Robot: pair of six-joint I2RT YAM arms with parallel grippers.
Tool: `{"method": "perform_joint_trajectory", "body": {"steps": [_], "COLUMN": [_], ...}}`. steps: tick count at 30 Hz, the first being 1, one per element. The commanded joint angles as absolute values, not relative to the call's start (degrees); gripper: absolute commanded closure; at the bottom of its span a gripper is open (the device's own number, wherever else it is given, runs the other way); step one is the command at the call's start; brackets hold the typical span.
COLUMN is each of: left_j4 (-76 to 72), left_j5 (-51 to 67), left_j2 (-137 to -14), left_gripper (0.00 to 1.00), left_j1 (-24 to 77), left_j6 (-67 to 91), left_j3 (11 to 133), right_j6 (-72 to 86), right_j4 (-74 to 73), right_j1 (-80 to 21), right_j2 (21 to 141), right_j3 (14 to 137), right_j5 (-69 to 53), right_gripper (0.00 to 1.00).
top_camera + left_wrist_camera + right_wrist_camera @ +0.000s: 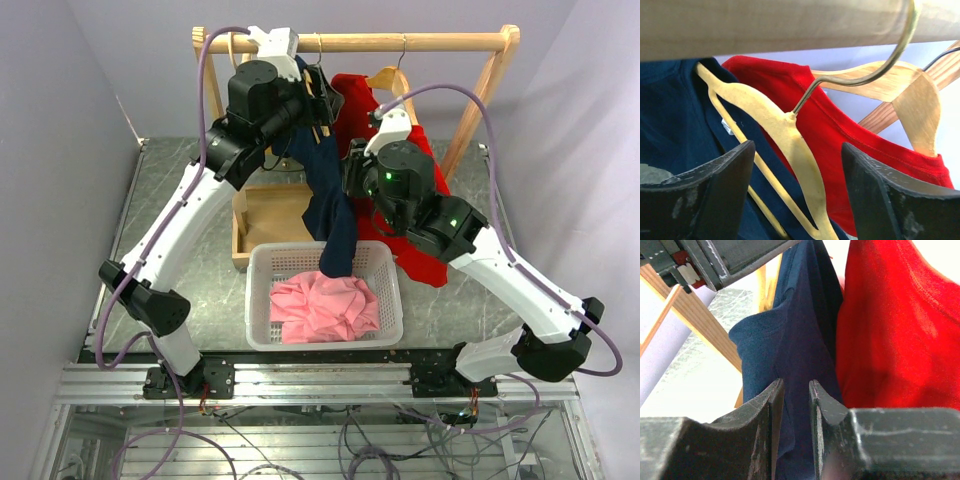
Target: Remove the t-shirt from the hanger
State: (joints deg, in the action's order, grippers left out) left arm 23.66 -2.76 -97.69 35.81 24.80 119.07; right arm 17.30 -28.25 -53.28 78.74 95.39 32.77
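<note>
Matt navy cloth t-shirt, smooth wooden hanger, shiny metal hook

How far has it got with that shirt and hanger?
A pink shirt already lies in the basket. The navy t-shirt hangs on its hanger, hem dangling into the basket; the open left gripper straddles the hanger, the right gripper is at the cloth. Pulling it free remains; the red t-shirt also hangs.

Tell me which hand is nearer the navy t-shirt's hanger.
Left. The left hand is up at the rail, open around the hanger; the right hand is lower, pinching the navy t-shirt.
</note>
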Motion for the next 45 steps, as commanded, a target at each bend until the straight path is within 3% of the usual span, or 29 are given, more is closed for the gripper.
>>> {"method": "perform_joint_trajectory", "body": {"steps": [1,15,20,23,30,45], "left_j4": [20.05,14.93,13.68,13.4,13.76,12.59], "left_j5": [-5.0,-8.15,-8.54,-8.49,-8.8,-11.98], "left_j2": [-96.68,-92.74,-91.05,-90.94,-92.13,-87.28], "left_gripper": [0.23,0.55,0.78,0.87,0.93,0.93], "left_j1": [36.27,36.3,36.3,36.3,36.3,36.39], "left_j6": [23.38,20.75,20.3,20.18,19.32,8.82], "left_j3": [117.59,112.69,111.62,111.45,111.71,111.41], "right_j6": [17.85,20.93,21.63,21.71,21.6,20.93], "right_j4": [-26.51,-26.4,-26.58,-26.51,-26.42,-25.37], "right_j1": [-52.89,-52.92,-52.97,-52.97,-52.9,-52.9], "right_j2": [77.8,76.19,75.93,75.76,74.91,72.09], "right_j3": [94.46,91.41,91.05,90.91,90.18,87.75], "right_j5": [31.66,29.68,28.77,28.65,28.65,29.32], "right_gripper": [0.73,0.73,0.72,0.72,0.72,0.71]}}
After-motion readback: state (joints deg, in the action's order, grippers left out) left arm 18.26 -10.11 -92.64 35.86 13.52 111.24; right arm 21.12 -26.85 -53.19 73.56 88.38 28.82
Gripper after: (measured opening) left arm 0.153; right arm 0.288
